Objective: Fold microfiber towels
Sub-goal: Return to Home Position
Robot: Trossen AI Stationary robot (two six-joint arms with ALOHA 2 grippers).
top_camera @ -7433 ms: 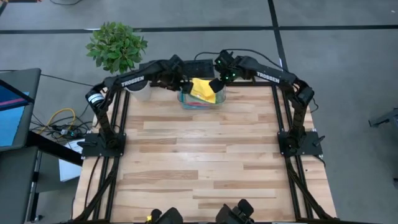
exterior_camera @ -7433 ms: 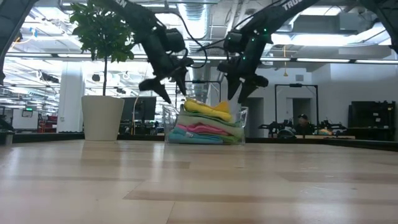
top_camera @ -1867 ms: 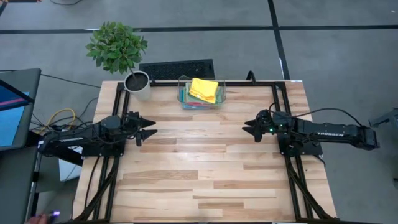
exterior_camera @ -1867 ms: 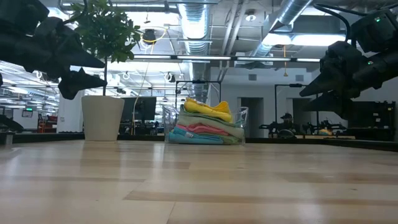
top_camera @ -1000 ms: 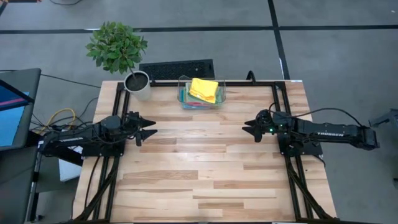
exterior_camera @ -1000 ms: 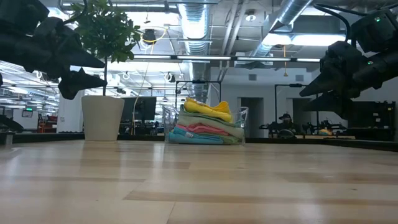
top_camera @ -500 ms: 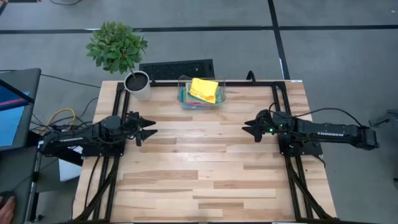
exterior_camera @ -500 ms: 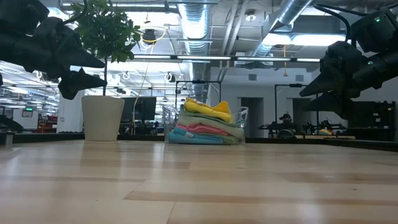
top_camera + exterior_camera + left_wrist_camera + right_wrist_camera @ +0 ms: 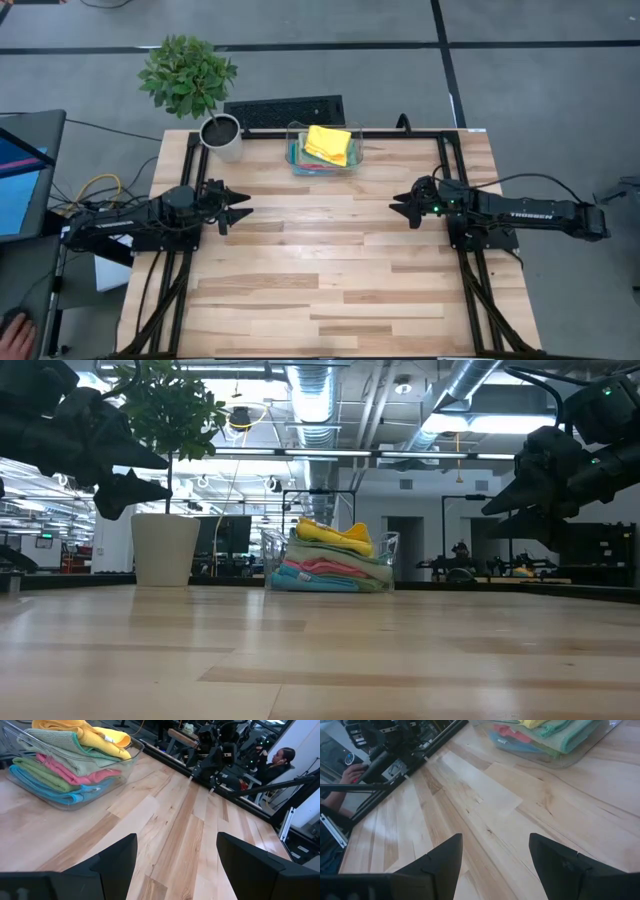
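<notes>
The microfiber towels (image 9: pixel 327 146) lie folded in a stack inside a clear plastic bin (image 9: pixel 384 563) at the table's far middle: yellow on top, then pale sage green, pink, bright green and blue at the bottom (image 9: pixel 70 767). My left gripper (image 9: pixel 243 208) hovers open over the table's left side, pointing toward the centre, with nothing between its fingers. My right gripper (image 9: pixel 396 208) hovers open over the right side, facing it, also with nothing between its fingers. Both are well short of the bin.
A potted plant in a white pot (image 9: pixel 222 136) stands at the far left corner, next to the bin. A dark keyboard (image 9: pixel 283 111) lies just beyond the far edge. Bare wooden tabletop (image 9: pixel 320 250) spans the space between the grippers and toward the near edge.
</notes>
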